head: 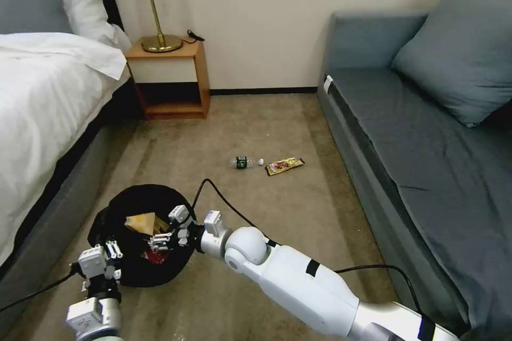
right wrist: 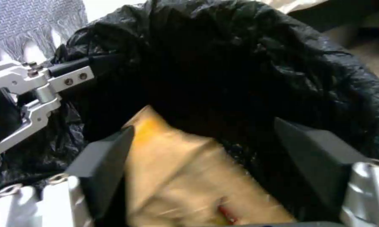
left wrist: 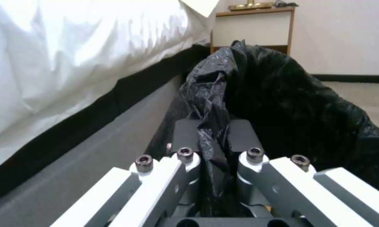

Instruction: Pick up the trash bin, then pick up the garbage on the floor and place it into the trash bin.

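While your left gripper (left wrist: 212,157) pinches the black liner at the near-left rim to hold the trash bin (head: 141,234) up beside the bed (head: 48,96), your right gripper (right wrist: 223,157) hangs spread wide over its mouth, a tan paper bag (right wrist: 177,176) apparently just below. The bottle (head: 246,162) lies far, long axis left-right, cap right.

Count, floor: 1 trash bin (head: 140,234) with black liner, near the bed-side edge of the carpet. Inside it: 1 tan paper bag (head: 140,222), 1 red-and-white packet (head: 154,257). Loose on the floor (head: 224,133), mid-carpet: 1 clear bottle (head: 245,162) with green label, 1 yellow-brown snack wrapper (head: 285,165), just beside each other. Garbage total: 4 pieces, 2 binned, 2 on the floor. Grippers: 2, left gripper (head: 109,257) and right gripper (head: 169,234). Furniture: 1 bed (head: 37,96), 1 nightstand (head: 169,79), 1 lamp (head: 154,16), 1 sofa (head: 421,138), 1 cushion (head: 458,53).
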### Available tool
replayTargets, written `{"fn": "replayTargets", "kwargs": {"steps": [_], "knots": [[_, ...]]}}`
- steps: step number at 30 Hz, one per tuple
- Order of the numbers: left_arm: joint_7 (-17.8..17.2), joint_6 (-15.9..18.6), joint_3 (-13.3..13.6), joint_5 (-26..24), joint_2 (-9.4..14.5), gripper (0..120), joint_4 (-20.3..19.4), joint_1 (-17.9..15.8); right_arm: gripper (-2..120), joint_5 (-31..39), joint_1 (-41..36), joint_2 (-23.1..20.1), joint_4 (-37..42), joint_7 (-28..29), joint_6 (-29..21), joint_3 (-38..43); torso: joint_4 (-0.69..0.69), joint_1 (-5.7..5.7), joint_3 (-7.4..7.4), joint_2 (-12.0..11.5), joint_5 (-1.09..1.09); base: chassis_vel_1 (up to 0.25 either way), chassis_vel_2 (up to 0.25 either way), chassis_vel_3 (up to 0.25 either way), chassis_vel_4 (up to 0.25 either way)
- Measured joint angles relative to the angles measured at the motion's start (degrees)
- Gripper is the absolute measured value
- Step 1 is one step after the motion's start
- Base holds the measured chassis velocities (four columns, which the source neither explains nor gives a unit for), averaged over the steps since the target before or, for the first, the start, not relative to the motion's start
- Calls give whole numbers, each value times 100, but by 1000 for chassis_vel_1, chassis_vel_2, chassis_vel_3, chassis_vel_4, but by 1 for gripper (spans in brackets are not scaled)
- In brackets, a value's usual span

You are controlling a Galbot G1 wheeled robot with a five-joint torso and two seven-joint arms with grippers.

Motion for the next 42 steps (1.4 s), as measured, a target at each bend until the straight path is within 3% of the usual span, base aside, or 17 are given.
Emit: {"fn": "replayTargets", "kwargs": {"steps": [3,9,18,24,29,42], "knots": [[1,-4,-4,15,-12,7,-8,15,99,-1,-34,-82,106,-2,7,49,0,0,0,0,0,0,0,0,0],[1,-5,-19,22,-5,7,-80,67,100,62,-163,-266,369,-4,120,336,0,0,0,0,0,0,0,0,0],[0,-19,-70,11,35,7,-133,131,100,66,-596,-748,758,33,386,1411,0,0,0,0,1,0,0,0,0],[-20,-151,-101,20,84,7,-84,184,100,-349,-1159,-1186,899,402,342,2123,-1,0,0,0,1,0,0,0,0],[-38,-293,-112,90,91,7,9,236,100,-750,-1586,-1283,840,648,365,2631,0,0,0,0,1,0,0,0,0],[-80,-398,-113,250,63,7,-14,318,100,-954,-1974,-1295,794,1075,368,3161,0,0,0,0,0,0,0,0,0]]}}
